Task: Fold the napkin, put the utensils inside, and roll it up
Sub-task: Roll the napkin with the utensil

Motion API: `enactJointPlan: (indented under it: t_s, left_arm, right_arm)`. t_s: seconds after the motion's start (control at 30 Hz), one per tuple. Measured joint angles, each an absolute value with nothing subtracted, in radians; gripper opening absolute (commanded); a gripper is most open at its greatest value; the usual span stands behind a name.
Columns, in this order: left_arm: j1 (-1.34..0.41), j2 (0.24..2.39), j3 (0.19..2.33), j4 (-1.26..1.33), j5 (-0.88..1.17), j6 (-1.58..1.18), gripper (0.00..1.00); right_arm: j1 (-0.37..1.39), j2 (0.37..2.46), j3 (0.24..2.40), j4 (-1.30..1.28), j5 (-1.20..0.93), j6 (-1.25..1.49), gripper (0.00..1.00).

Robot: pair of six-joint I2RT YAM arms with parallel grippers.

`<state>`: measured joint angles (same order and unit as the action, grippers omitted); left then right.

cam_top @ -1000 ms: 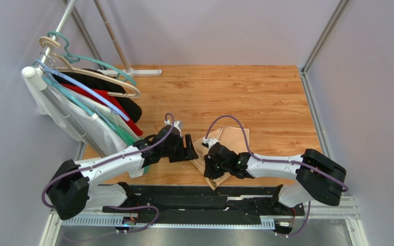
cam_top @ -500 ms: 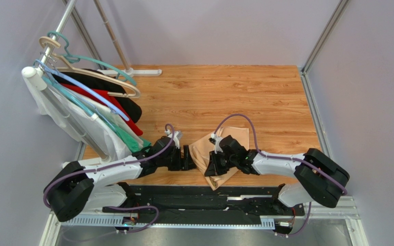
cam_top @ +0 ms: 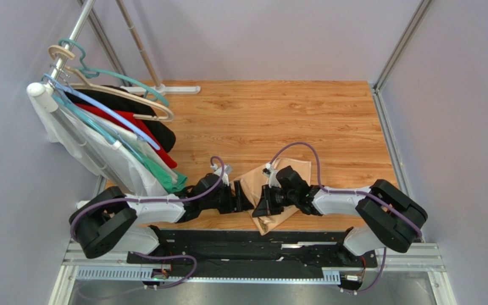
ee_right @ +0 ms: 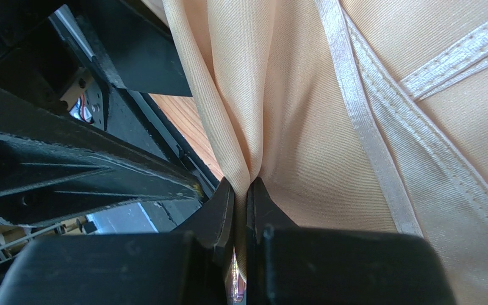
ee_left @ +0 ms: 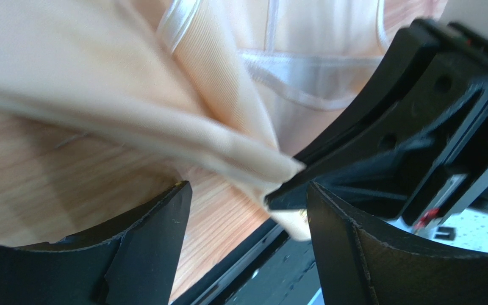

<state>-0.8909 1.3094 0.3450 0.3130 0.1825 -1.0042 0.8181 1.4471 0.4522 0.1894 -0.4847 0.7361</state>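
The right claw pinched a fold of the napkin, which lay bunched on the near part of the table. The left claw was spread wide at the napkin's left edge.

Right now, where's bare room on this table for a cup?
The far half of the table is bare, from the napkin back to the wall; so is the strip right of it. Crowded: near middle, where the left arm and right arm meet, and left edge by the hanging clothes.
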Motion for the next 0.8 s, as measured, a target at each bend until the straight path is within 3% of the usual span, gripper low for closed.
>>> enactJointPlan:
  t_s: [0.43,0.57,0.63,0.8]
  left_arm:
    - [-0.913,1.462,0.401,0.434,0.167,-1.151,0.74]
    - [-0.921,1.395,0.351,0.434,0.123,-1.156,0.73]
    - [-0.923,1.328,0.313,0.408,0.093,-1.134,0.64]
    - [-0.923,1.251,0.285,0.343,0.006,-1.046,0.61]
  right_arm:
    - [0.764,1.474,0.406,0.286,-0.518,0.769,0.00]
    - [0.756,1.493,0.405,0.317,-0.539,0.779,0.00]
    - [0.751,1.504,0.404,0.330,-0.553,0.782,0.00]
    - [0.749,1.522,0.404,0.351,-0.570,0.782,0.00]
